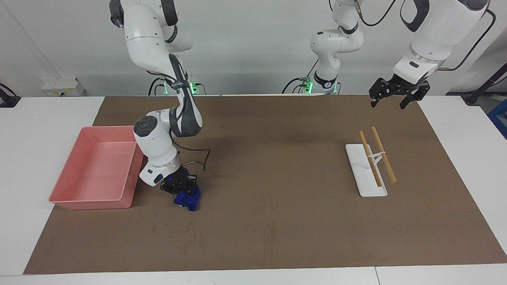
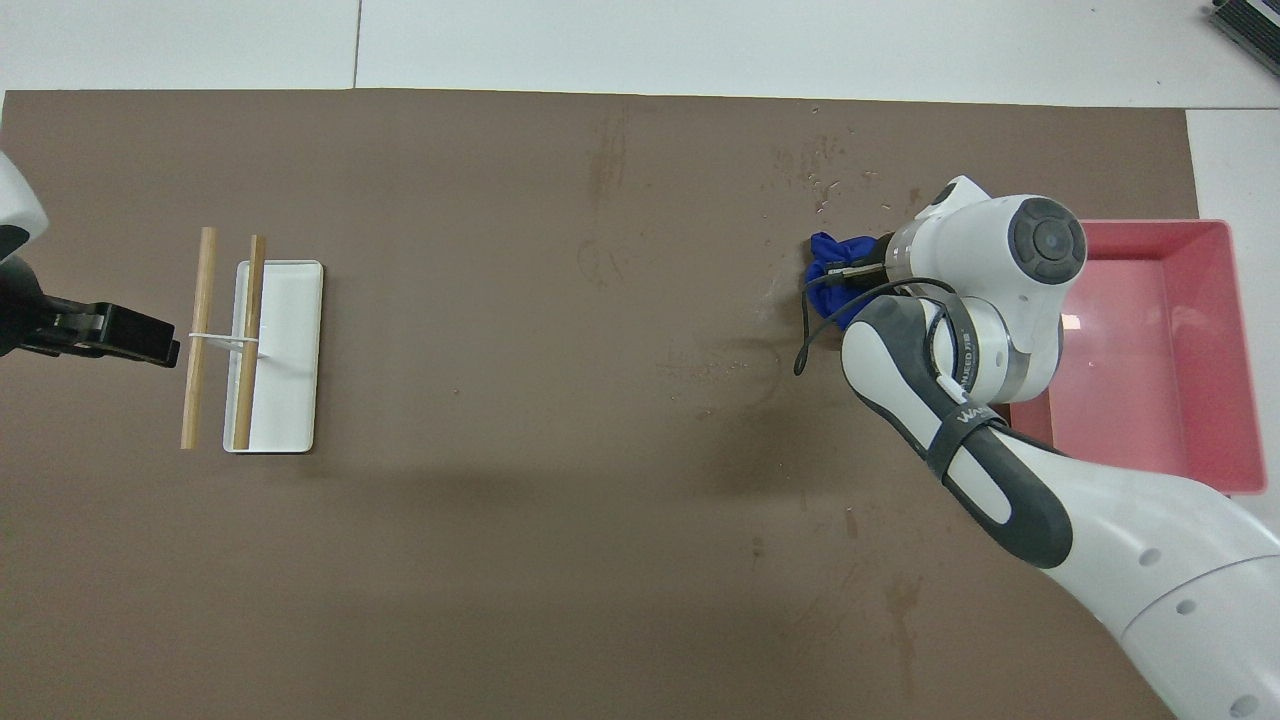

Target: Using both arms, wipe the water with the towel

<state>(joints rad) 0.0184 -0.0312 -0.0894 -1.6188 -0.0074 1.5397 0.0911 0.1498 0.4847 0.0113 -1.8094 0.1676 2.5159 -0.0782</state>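
The navy-blue towel is a small bunch held in my right gripper, low over the brown mat beside the pink tray. The towel hangs down to about the mat's surface. In the overhead view the towel sticks out from under the right gripper, whose fingers are mostly hidden by the wrist. Small pale specks and wet marks lie on the mat farther from the robots than the towel. My left gripper is open and empty, raised over the mat's edge at the left arm's end.
The pink tray stands at the right arm's end of the table. A white flat rack with two wooden rods stands toward the left arm's end. A brown mat covers the table.
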